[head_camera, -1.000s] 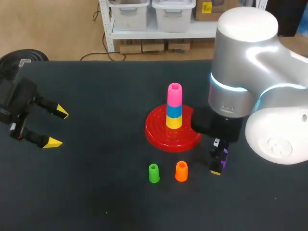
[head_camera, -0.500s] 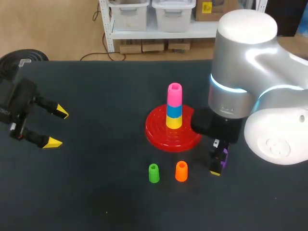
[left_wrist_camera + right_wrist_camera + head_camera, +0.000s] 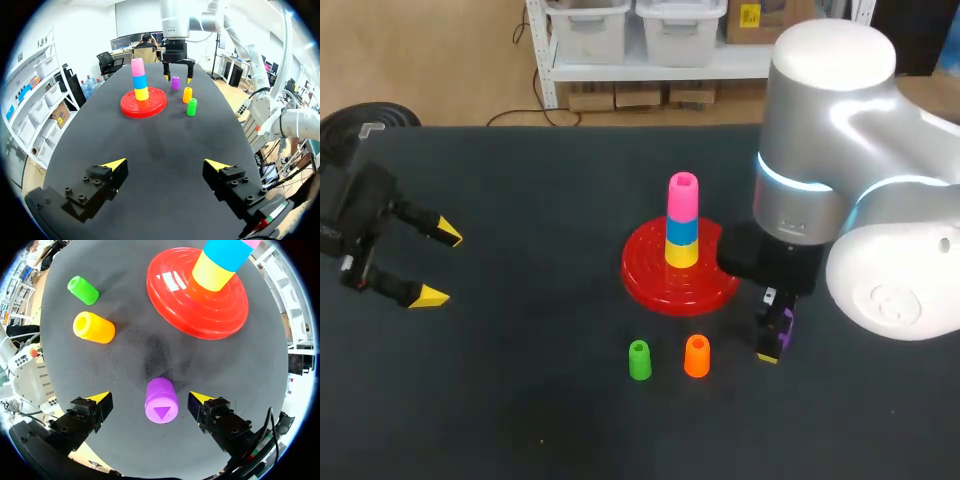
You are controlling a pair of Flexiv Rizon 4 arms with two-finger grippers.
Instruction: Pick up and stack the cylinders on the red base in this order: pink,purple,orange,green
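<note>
**The Purple One Is Next**

The right gripper [image 3: 150, 398] is wide open and holds nothing. The purple cylinder [image 3: 161, 402] stands on the black table [image 3: 520, 400], right between its two yellow-tipped fingers. There is a gap on each side, so the fingers do not touch it.

The red base [image 3: 650, 285] is close by. On it sit a yellow piece, a blue piece and the pink cylinder [image 3: 682, 196] on top. So purple looks like the next one to go up.

To do this well, the robot should have the purple cylinder in the middle of the fingers, then close them slowly from both sides. A squeeze from one side first could tip it over. After that it should lift straight up and go high enough to clear the pink top.

The orange cylinder [image 3: 697, 356] and the green cylinder [image 3: 639, 360] wait near the base. The left gripper [image 3: 441, 266] is open too, empty, and well apart from everything.
</note>
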